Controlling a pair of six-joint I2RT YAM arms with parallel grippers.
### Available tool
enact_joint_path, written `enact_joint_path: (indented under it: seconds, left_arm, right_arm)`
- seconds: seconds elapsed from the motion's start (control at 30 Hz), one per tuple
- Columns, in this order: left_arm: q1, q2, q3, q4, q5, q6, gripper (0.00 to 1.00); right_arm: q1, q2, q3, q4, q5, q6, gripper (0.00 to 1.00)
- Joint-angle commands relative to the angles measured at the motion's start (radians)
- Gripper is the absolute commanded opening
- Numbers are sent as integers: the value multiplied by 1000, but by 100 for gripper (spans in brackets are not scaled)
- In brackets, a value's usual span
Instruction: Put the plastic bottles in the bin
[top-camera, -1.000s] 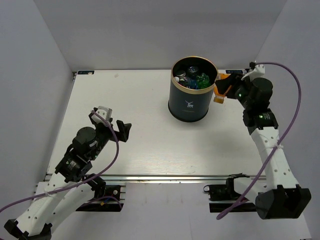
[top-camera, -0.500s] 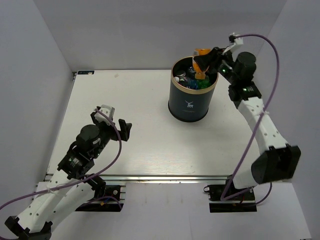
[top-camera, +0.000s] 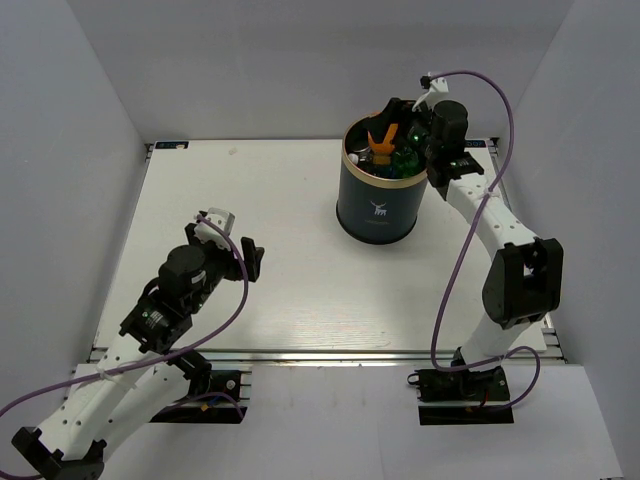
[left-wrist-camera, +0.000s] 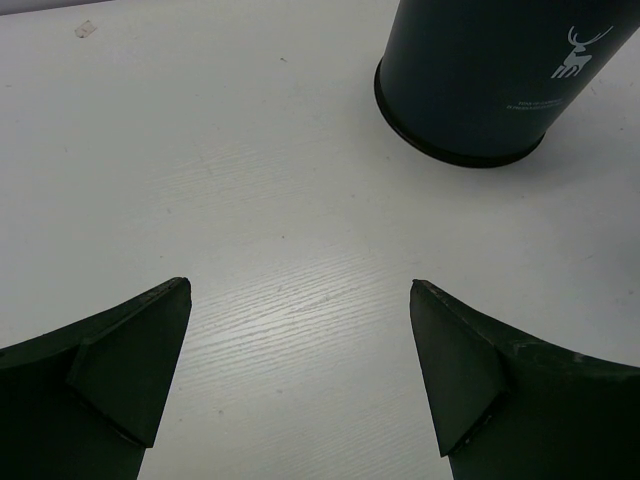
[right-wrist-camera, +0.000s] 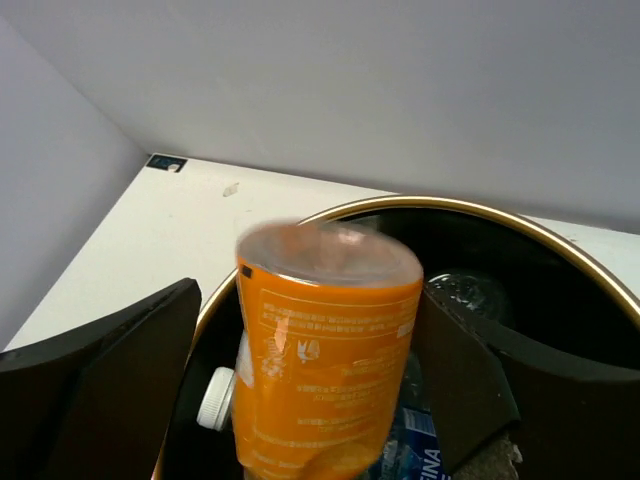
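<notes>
The bin (top-camera: 377, 205) stands at the back right of the table, dark with a gold rim and a white deer logo. It holds several plastic bottles, among them a green one (top-camera: 405, 160) and a clear one with a blue label (right-wrist-camera: 425, 460). My right gripper (top-camera: 402, 122) hangs over the bin's mouth, jaws open. The orange bottle (right-wrist-camera: 325, 370) stands between the fingers, partly inside the bin (right-wrist-camera: 480, 210), blurred at its top, with a gap to the left finger. My left gripper (left-wrist-camera: 300, 370) is open and empty above bare table, near the front left (top-camera: 236, 248).
The bin's base (left-wrist-camera: 490, 80) lies ahead and to the right of the left gripper. White walls close in the table on the left, back and right. A white bottle cap (right-wrist-camera: 215, 400) shows inside the bin.
My right arm carried the orange bottle from beside the bin's right side up over its rim, then opened. The bottle now sits lower, inside the bin's mouth. The left arm shifted only slightly.
</notes>
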Motion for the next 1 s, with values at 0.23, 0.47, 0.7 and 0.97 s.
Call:
enact_joint_path:
  seconds: [0.23,0.47,0.7,0.97]
  left_arm:
    - [4,-1,7,8,26,29,100]
    - [4,-32,-13,36,77,40,100]
    - [4,-50,-22,83,186,69,100]
    - [4,-50,-40,94,209,78,100]
  right_arm:
    - [12,-212,-25,24,74,-59,90]
    - [35,-474,-155,-170,134,-5,90]
    - [53,-905,-534,-218,139,110,90]
    - [53,-1236,-798,-253,64,196,90]
